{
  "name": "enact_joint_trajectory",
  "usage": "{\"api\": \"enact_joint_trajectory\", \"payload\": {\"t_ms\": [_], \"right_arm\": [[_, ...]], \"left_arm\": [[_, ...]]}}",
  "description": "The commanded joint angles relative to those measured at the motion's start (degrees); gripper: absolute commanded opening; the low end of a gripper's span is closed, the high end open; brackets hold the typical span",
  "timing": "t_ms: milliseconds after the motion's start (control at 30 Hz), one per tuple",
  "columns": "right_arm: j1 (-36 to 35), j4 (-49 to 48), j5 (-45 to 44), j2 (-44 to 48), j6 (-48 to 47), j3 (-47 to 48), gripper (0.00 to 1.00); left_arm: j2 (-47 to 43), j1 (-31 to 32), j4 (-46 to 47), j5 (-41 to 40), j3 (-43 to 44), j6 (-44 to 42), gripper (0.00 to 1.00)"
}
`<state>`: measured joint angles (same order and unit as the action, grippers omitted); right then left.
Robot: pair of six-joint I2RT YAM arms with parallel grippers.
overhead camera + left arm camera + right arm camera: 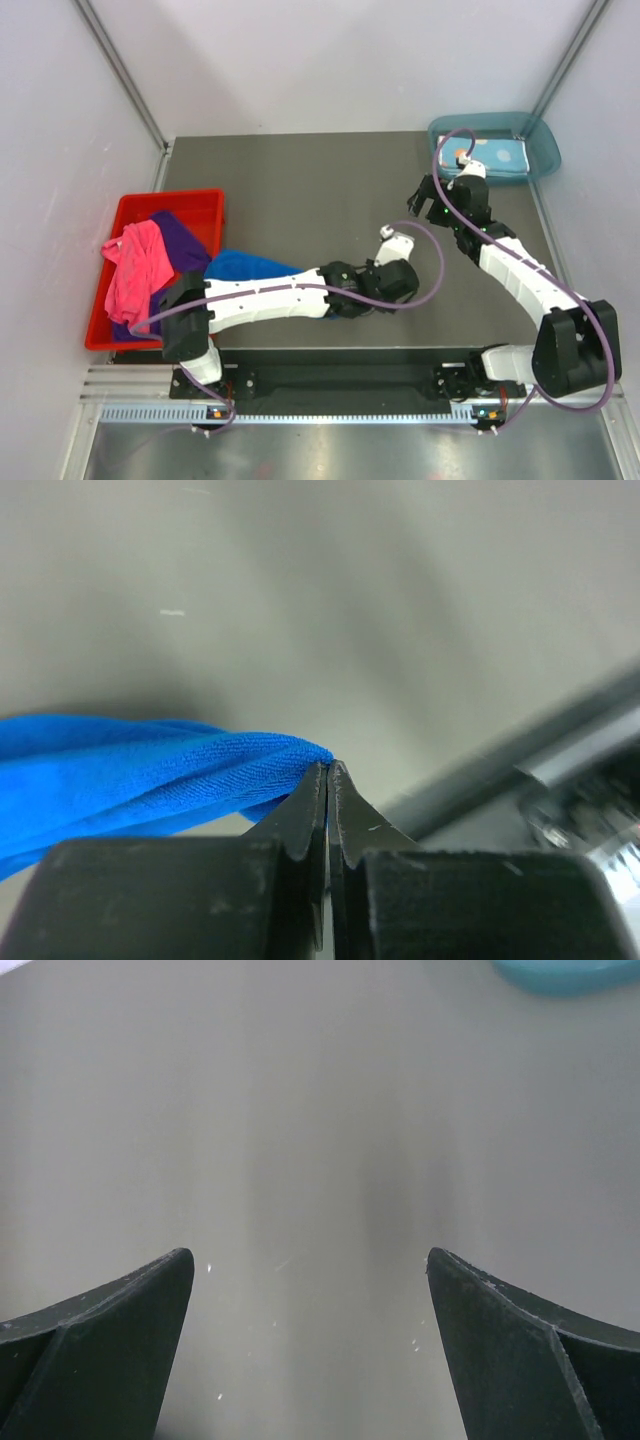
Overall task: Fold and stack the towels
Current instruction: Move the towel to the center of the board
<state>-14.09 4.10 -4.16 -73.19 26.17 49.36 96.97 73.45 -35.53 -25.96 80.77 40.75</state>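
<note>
A blue towel [245,266] lies bunched on the dark table near the left front; in the left wrist view it [140,770] trails left from the jaws. My left gripper [340,303] [328,767] is shut on its edge, well above the table. A pink towel [138,265] and a purple towel [180,240] lie crumpled in the red tray [205,202] at the left. My right gripper [421,196] [310,1260] is open and empty above bare table at the middle right.
A teal bin [540,140] at the back right corner holds a folded light blue towel [497,155]; its rim shows in the right wrist view [565,975]. White walls close in the left, right and back. The table's front rail [520,765] lies close to my left gripper.
</note>
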Motion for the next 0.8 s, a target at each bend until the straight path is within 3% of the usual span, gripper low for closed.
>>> {"api": "enact_joint_trajectory", "payload": {"t_ms": [0, 167, 367, 500, 533, 633, 667, 767], "right_arm": [[0.2, -3.6, 2.3, -0.5, 1.9, -0.4, 1.00], [0.2, -3.7, 2.5, -2.0, 2.1, -1.1, 1.00], [0.4, -3.7, 1.9, -2.2, 1.8, -1.6, 1.00], [0.2, -5.3, 5.6, -4.1, 1.0, -0.5, 1.00], [-0.4, -5.9, 7.0, -5.5, 0.6, -0.1, 1.00], [-2.3, -5.7, 8.9, -8.7, -1.3, 2.2, 1.00], [-3.4, -5.8, 9.5, -9.5, -1.7, 2.7, 1.00], [-5.2, -7.0, 12.2, -12.8, -1.7, 4.7, 0.98]], "left_arm": [[1.1, 3.5, 9.2, 4.5, 1.3, -0.4, 0.00], [5.6, 7.1, 10.0, 8.8, 7.8, -4.4, 0.00], [5.3, 7.1, 16.1, 15.0, 6.4, -6.8, 0.00], [2.9, 7.1, 16.2, 10.7, 4.1, -6.0, 0.03], [1.9, 7.1, 15.9, 8.6, 3.1, -5.4, 0.15], [-2.8, 7.1, 15.1, -1.5, -1.8, -1.3, 0.29], [-5.4, 7.0, 12.8, -4.3, -3.5, 1.9, 0.41], [-9.5, 6.4, 5.6, -13.1, -5.4, 5.6, 0.56]]}}
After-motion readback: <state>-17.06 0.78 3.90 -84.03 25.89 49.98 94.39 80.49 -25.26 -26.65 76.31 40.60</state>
